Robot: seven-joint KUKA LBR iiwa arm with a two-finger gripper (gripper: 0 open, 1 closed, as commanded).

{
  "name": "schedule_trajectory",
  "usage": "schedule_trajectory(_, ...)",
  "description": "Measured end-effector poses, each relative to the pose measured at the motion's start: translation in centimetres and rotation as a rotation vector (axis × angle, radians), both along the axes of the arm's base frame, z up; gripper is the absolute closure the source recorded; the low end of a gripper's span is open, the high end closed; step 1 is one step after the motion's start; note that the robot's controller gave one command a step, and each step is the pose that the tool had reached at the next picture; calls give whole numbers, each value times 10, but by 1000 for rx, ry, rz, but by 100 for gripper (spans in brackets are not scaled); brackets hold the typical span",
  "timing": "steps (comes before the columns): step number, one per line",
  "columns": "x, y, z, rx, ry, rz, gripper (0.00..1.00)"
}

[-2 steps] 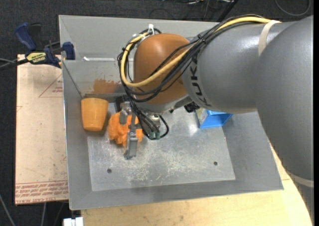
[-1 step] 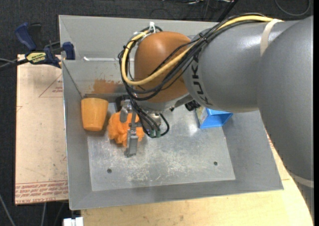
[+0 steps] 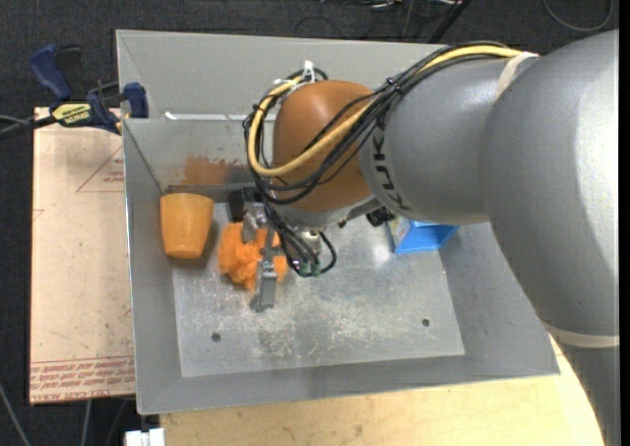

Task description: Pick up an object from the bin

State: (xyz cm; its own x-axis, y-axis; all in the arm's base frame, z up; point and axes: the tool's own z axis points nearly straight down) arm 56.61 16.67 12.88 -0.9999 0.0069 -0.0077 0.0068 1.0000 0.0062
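Note:
My gripper reaches down to the bin floor left of centre, under the arm's orange dome. An orange crumpled lump lies right against its left side, touching it. An orange cup lies on its side further left, near the bin's left wall. A small black thing sits just behind the lump, partly hidden by the wrist. To the right of the gripper, a blue flat piece pokes out from under the arm.
The big grey arm covers the bin's right and back parts and hides what lies beneath it. The front half of the bin floor is bare, scratched metal.

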Motion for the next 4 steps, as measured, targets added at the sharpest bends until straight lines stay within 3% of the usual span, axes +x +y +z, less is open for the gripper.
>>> schedule_trajectory(1, 26, 9, -46, 6, -7, -86, 0)
schedule_trajectory(2, 13, 3, -30, -1, 5, -89, 100)
schedule_trajectory(4, 13, 2, -30, -1, 5, -89, 100)
